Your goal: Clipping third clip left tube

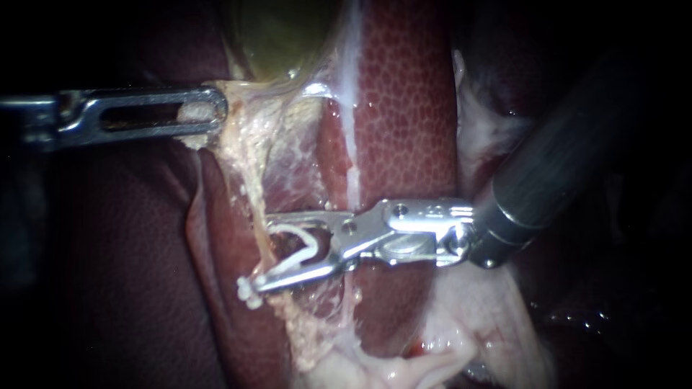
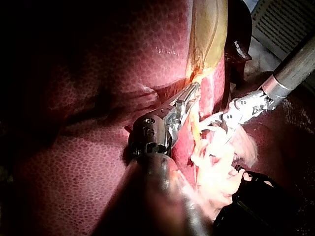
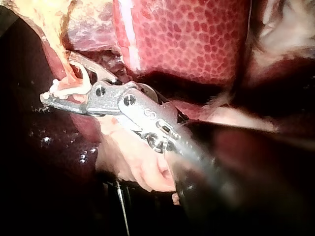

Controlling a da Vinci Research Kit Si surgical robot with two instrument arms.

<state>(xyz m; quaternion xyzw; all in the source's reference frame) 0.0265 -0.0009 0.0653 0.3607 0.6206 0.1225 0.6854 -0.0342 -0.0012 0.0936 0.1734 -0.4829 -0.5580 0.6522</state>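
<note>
The left instrument pinches stringy tissue below the gallbladder, while the right instrument, jaws wide, carries an unsqueezed clip astride the left tube; closing remains.

liver showing red-brown, speckled in a fine cell mosaic | gallbladder showing yellow-green | tube showing pale cream | clip showing white | left instrument gleaming silver | right instrument gleaming silver, shaft showing dark grey
</note>
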